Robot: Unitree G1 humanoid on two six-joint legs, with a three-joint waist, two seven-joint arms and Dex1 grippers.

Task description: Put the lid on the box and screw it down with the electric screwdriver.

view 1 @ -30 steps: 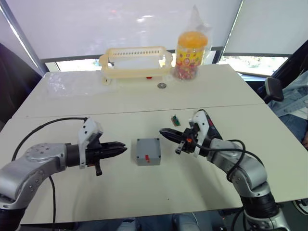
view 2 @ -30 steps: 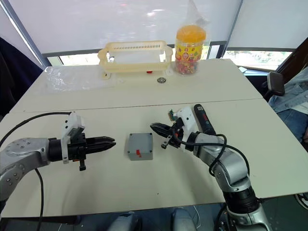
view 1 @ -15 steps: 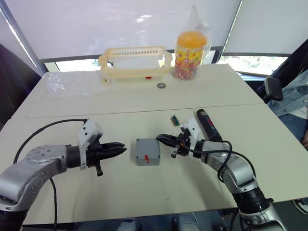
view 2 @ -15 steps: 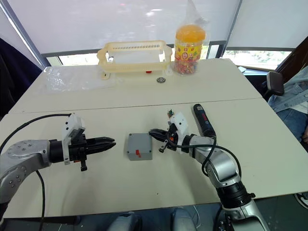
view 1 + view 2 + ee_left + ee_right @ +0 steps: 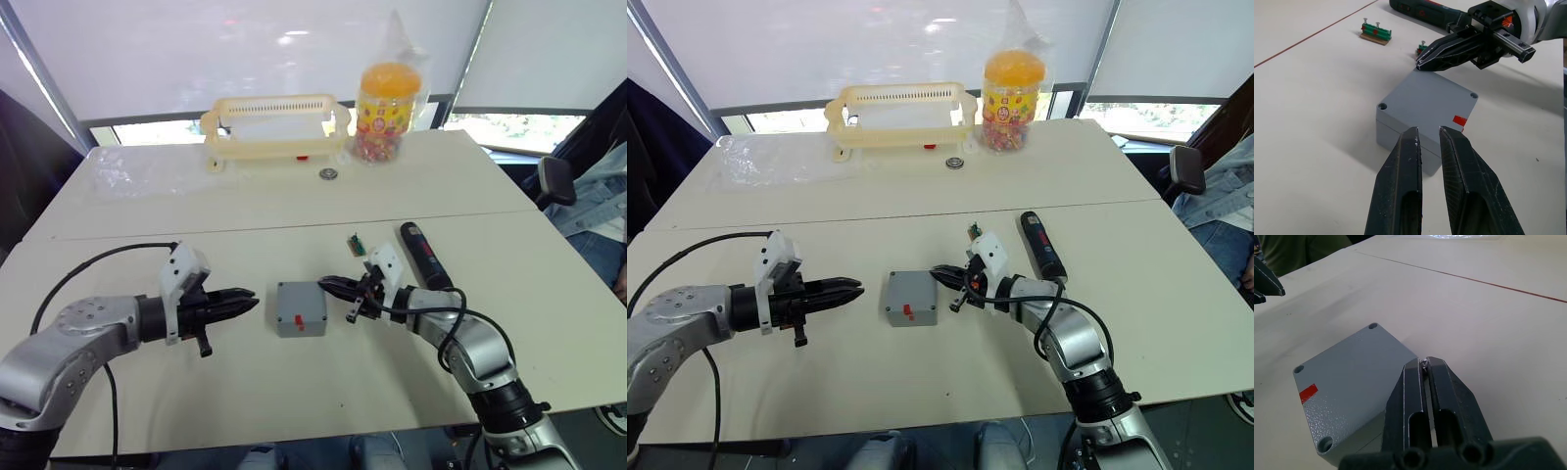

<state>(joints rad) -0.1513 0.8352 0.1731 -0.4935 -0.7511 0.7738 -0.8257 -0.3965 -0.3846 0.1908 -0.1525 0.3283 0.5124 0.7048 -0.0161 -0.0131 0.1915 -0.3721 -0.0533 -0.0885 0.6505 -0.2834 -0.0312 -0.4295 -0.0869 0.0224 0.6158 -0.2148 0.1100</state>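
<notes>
The box is sitting on the table between the two grippers, with the lid lying flat on top of it, screw holes visible at its corners and a red mark near one edge. The left gripper is hovering at the box's 9 o'clock, apart from it, its fingers standing slightly parted and grasping nothing. The right gripper is pointing at the box from 3 o'clock, its tip just beside the lid's far right corner; its fingers are pressed together on a tiny metallic piece, too small to identify. The electric screwdriver is lying on the table at the box's 2 o'clock, beyond the right gripper. A small green screw holder is resting near the screwdriver.
</notes>
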